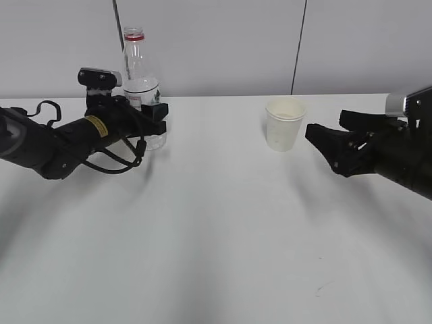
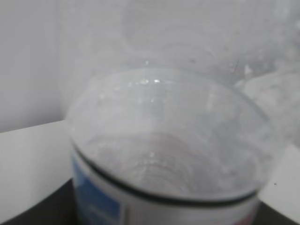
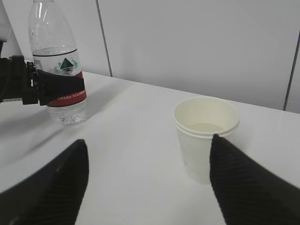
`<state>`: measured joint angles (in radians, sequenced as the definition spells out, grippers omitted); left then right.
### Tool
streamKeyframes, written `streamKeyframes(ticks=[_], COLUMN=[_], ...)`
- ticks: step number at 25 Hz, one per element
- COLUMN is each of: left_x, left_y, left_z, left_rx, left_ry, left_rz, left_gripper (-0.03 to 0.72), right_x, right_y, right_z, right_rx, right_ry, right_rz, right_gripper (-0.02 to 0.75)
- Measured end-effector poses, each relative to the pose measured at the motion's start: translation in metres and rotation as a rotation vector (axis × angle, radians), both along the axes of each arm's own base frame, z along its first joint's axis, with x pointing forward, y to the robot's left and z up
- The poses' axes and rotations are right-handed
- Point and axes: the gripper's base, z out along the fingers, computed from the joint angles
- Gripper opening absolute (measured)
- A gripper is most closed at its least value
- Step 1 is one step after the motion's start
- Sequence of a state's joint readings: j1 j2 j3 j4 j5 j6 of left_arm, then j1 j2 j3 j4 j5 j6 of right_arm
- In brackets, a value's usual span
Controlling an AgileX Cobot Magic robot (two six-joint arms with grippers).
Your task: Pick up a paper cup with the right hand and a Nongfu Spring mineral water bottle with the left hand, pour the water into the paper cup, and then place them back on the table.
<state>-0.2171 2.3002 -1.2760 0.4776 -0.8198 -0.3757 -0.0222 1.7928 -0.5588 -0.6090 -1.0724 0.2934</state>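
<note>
Paper cup (image 3: 206,138) stands right of centre on the white worktop (image 3: 136,154), beside wide-spread black jaws; bottle (image 3: 58,65) clamped upper left.

The paper cup (image 1: 285,123) is cream-white on a white tabletop (image 1: 216,256). The clear bottle (image 1: 142,88) carries a red-and-white label and red neck ring. Both arms are black.

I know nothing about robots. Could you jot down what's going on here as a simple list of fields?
Surface: white table
Bottle: Nongfu Spring mineral water bottle, upright, uncapped, partly filled
Left hand: left gripper closed around the bottle at its label
Cup: paper cup, upright on the table
Right hand: right gripper open, beside the cup, not touching it
Pouring: already done
</note>
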Motion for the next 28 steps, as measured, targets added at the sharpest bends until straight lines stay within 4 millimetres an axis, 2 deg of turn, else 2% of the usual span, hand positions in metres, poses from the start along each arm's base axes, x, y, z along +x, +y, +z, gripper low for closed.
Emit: streamKeyframes(ticks=[10,12,16,18,25,28], left_x=[0.000,0.000,0.000,0.000,-0.001,-0.007], left_y=[-0.003,-0.003,-0.003,-0.003,-0.003,-0.003], left_z=[-0.013,-0.013,-0.012,-0.013,-0.014,-0.018], left_rx=[-0.063,-0.067,-0.073,-0.069,-0.060,-0.029], left_ry=[-0.048,-0.053,-0.061,-0.055,-0.047,-0.015], left_rz=[-0.024,-0.026,-0.028,-0.027,-0.029,-0.046], left_gripper=[0.368,0.398,0.520,0.557,0.586,0.587], right_x=[-0.003,-0.003,-0.003,-0.003,-0.003,-0.003], right_y=[0.005,0.005,0.005,0.005,0.005,0.005], right_z=[-0.001,-0.001,-0.001,-0.001,-0.001,-0.001], right_rx=[0.019,0.020,0.016,0.016,0.015,0.015], right_ry=[0.025,0.026,0.026,0.026,0.026,0.026], right_rz=[0.051,0.051,0.059,0.059,0.060,0.060], right_gripper=[0.594,0.594,0.594,0.594,0.594,0.594])
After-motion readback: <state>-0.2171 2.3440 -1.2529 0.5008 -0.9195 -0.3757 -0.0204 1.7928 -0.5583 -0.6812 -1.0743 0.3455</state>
